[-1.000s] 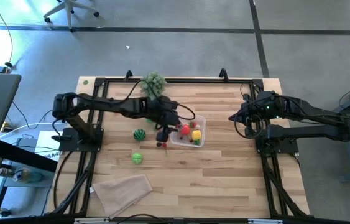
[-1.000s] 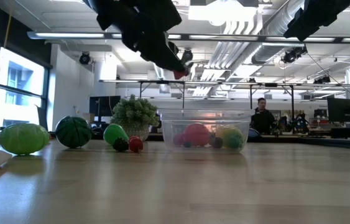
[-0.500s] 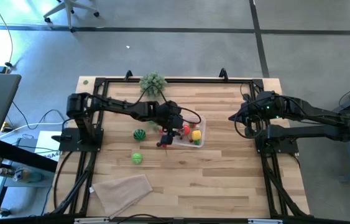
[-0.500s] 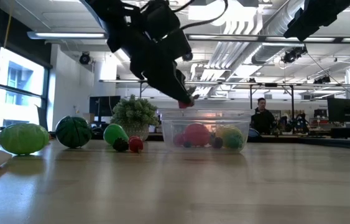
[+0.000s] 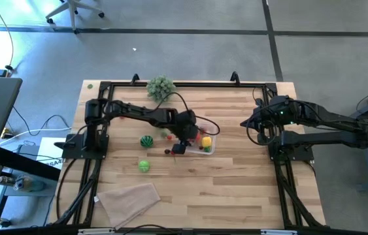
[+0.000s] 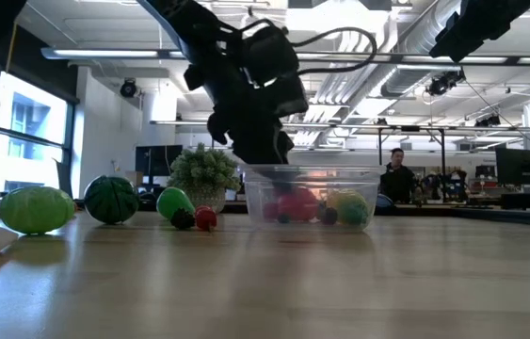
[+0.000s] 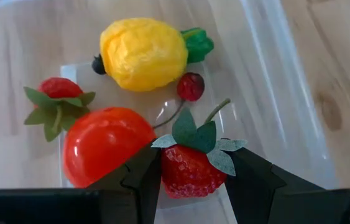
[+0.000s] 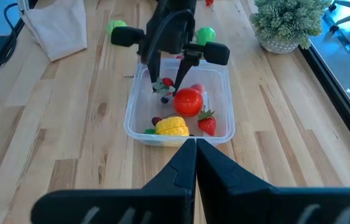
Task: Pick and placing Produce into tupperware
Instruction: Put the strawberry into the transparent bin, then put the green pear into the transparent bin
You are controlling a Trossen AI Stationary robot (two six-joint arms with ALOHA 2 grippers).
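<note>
Strawberry [image 7: 192, 167] in your left gripper [image 7: 193, 180] has come down from above the rim a second ago to just inside the tupperware [image 8: 138, 102], its jaws narrowly clamped on the berry beside the red tomato [image 7: 103, 152], yellow piece [image 7: 142, 53] and small cherry [image 7: 190, 86] already lying there. Release looks like your next step, since the piece now hangs low over the floor of the box. Your right gripper [image 8: 191, 163] waits pinched closed, well apart at the table's right side.

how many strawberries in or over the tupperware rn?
2. One strawberry is gripped in the left hand, just above the tupperware floor; the other strawberry lies inside beside the red tomato. More could hide under the hand.
</note>
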